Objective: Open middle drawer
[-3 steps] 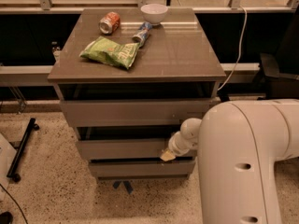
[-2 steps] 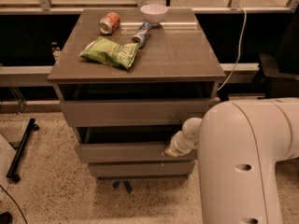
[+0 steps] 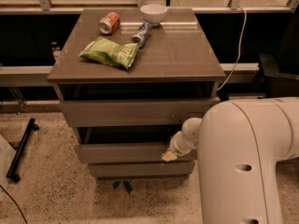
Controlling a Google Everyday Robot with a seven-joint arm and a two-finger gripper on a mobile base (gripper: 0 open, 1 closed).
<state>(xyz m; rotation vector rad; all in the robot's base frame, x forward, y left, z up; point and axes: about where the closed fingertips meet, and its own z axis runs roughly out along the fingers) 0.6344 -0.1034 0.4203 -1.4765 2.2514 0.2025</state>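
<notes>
Camera view: middle drawer (image 3: 124, 152), long axis left-right, front toward camera; pincer (image 3: 169, 156) at its right end, state unclear.

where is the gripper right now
In the camera view the gripper is low and right of centre, at the right end of the middle drawer front, just left of the robot's big white arm.

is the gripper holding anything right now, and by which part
It cannot be told. The gripper is at the right end of the middle drawer, by the front panel's top edge, but whether it actually grips that edge is not visible.
</notes>
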